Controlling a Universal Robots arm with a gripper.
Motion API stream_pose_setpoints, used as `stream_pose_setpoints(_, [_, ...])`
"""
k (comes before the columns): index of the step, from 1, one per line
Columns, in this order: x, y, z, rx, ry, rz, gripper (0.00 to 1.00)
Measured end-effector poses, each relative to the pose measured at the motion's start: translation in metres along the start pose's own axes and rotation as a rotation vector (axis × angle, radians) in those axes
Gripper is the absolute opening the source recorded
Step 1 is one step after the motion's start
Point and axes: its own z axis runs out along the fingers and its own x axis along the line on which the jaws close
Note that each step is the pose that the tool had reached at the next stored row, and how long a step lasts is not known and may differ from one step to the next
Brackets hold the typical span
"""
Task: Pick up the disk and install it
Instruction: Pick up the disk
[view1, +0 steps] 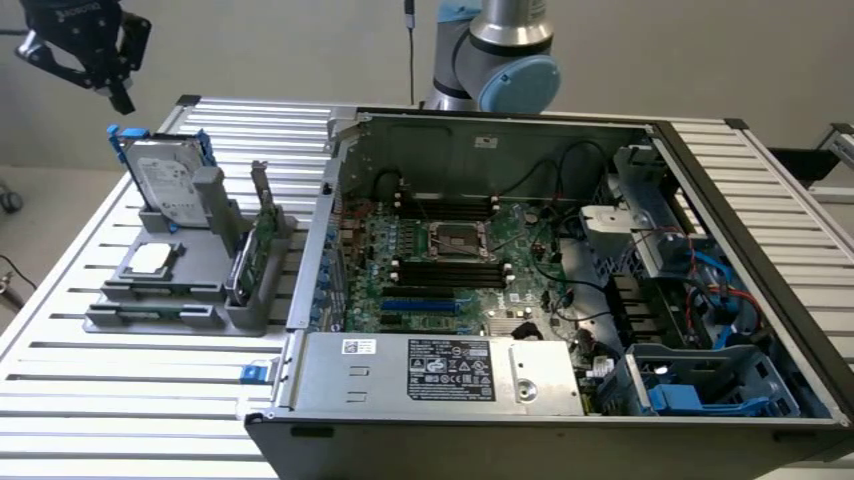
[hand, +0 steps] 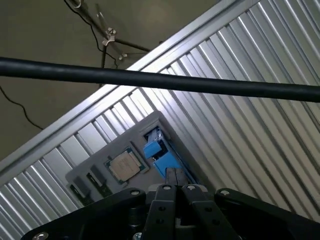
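The gripper (view1: 120, 98), clenched shut and empty, hangs above the disk (view1: 167, 180). The disk stands on edge, long axis upright, in a grey holder (view1: 187, 290) by the table's (view1: 107, 400) edge at the exterior view's left.

Arm (view1: 497, 35): silver-grey tubular segments, light blue round end cap (view1: 523, 85). Gripper (hand: 174, 176): matte black, angular housing, two slim dark fingers (hand: 170, 178); silver screw heads (hand: 133, 192) dotted along the housing. Smooth, plain black cable (hand: 160, 80) passes before the wrist camera
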Motion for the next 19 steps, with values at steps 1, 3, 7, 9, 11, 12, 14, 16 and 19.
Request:
stream_pose_setpoints(1, [0.0000, 0.0000, 0.0000, -0.0002, 0.0000, -0.018, 0.11])
stream_pose_setpoints(3, [0.0000, 0.0000, 0.0000, -0.0006, -0.0001, -0.054, 0.11])
stream_pose_setpoints(7, [0.0000, 0.0000, 0.0002, -0.0012, -0.0004, -0.128, 0.11])
stream_pose_setpoints(9, [0.0000, 0.0000, 0.0003, -0.0015, -0.0005, -0.164, 0.11])
stream_pose_setpoints(11, [0.0000, 0.0000, 0.0004, -0.0019, -0.0006, -0.200, 0.11])
stream_pose_setpoints(12, [0.0000, 0.0000, 0.0004, -0.0019, -0.0008, -0.218, 0.11])
stream_pose_setpoints(14, [0.0000, 0.0000, 0.0006, -0.0022, -0.0009, -0.255, 0.11])
stream_pose_setpoints(16, [0.0000, 0.0000, 0.0008, -0.0024, -0.0011, -0.291, 0.11])
stream_pose_setpoints(19, [0.0000, 0.0000, 0.0010, -0.0028, -0.0013, -0.345, 0.11])
